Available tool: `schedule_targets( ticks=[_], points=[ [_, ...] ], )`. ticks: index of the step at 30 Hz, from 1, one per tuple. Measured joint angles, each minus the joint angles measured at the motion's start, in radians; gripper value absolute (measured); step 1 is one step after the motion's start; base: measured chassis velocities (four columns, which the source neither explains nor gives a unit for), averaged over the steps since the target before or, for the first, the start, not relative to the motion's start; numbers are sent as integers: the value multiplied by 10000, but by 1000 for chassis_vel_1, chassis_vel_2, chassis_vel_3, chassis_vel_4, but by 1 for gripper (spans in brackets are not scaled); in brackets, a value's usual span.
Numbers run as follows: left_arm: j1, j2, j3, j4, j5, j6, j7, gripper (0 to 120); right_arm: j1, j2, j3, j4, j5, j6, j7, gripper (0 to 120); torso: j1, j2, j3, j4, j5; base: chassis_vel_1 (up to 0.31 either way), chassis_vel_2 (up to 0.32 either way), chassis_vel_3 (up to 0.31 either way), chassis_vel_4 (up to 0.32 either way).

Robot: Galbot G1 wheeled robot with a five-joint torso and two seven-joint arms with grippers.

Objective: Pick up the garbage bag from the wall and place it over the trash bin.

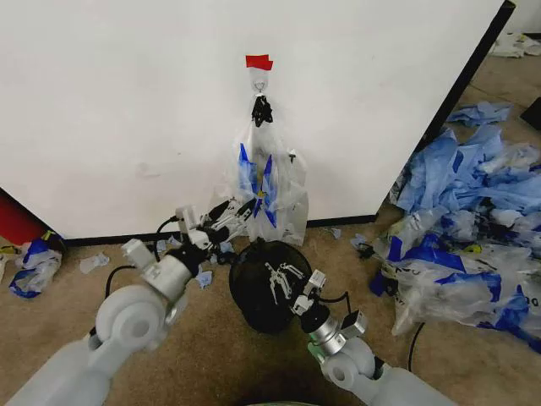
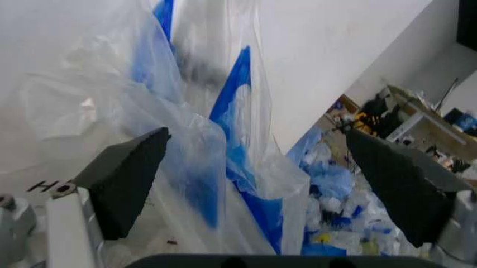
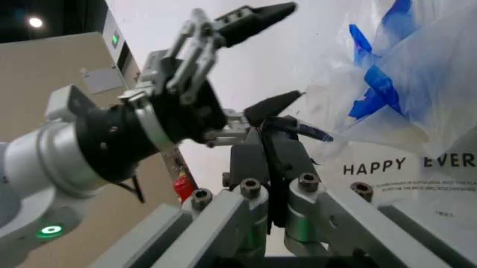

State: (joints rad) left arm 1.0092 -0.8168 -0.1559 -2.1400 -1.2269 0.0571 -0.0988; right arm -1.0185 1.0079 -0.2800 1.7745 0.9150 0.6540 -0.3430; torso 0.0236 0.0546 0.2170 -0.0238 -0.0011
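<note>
Tan carpet (image 1: 211, 338), black mesh trash bin (image 1: 254, 292), heaped blue-clear bags (image 1: 473, 228)

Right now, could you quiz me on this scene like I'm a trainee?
1. True or false: the garbage bag hangs from the wall.
2. Which gripper has open fingers at the bag: A) left gripper, B) right gripper?
3. Fill in: the right gripper hovers over the black ____.

Key:
1. True; it hangs below the red tape.
2. A; the bag sits just ahead of its fingers, not yet clamped.
3. trash bin.
</note>
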Motion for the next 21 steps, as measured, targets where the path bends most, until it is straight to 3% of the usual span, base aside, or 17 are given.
schedule_targets(
  ticks=[4, 21],
  points=[
    [-703, 80, 820, 387, -23, -91, -185, 95, -38, -21, 87, 0, -16, 5, 9, 0, 0, 0, 0, 1, 0, 0, 0, 0, 0],
    [-1847, 56, 2049, 1111, 46, -201, -467, 96, -209, -30, 383, 87, -66, 35, 27, 0, 0, 0, -1, 2, -1, 0, 0, 0, 0]
  ],
)
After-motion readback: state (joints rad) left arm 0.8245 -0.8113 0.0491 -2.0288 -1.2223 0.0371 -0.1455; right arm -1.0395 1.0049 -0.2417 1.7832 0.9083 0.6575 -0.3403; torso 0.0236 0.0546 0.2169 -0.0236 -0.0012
